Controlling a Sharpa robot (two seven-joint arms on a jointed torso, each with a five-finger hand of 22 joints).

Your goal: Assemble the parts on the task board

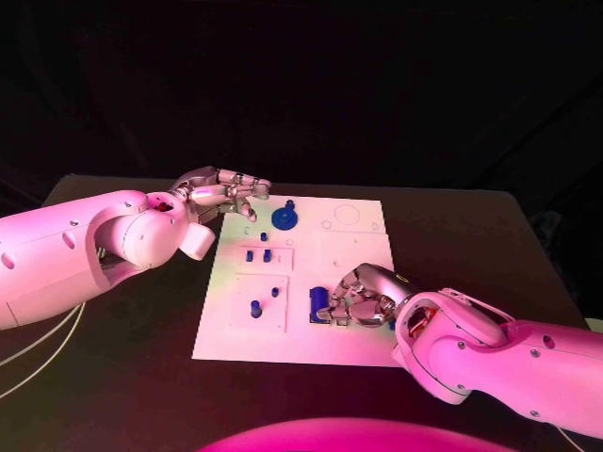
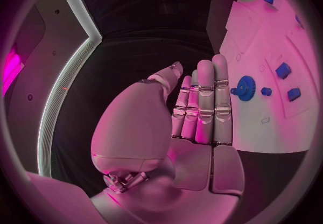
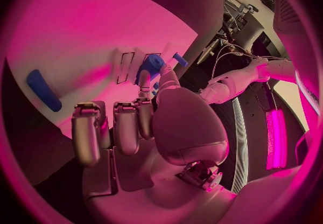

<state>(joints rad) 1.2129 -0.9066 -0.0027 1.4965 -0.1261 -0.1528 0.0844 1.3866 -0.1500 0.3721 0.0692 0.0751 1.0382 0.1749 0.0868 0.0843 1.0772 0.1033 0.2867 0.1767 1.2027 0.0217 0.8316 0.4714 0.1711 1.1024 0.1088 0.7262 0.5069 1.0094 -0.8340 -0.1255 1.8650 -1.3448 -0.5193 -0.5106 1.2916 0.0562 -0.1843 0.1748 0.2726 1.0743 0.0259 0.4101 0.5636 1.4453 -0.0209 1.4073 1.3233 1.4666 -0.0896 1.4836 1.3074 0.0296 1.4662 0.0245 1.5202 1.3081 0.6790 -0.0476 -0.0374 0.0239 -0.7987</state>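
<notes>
Centrally in the head view, the white board is lying on the black table, with bare table showing along its left, right and far edges. A blue gear is standing near the board's upper middle, and two small pegs are sitting in a recessed panel below it. Another peg is standing in the lower-left panel.

The left hand is hovering at the upper left of the frame, just off the board's top-left corner, close beside the gear but apart from it. In its wrist view its fingers are lying straight and together, grasping nothing, with the gear just to the right of the fingers.

The right hand is resting over the board's lower right, its fingers curled down around a blue block. Whether it is actually gripping the block cannot be told. Its wrist view is showing a blue part at the fingertips and a long blue bar well apart on the board.
</notes>
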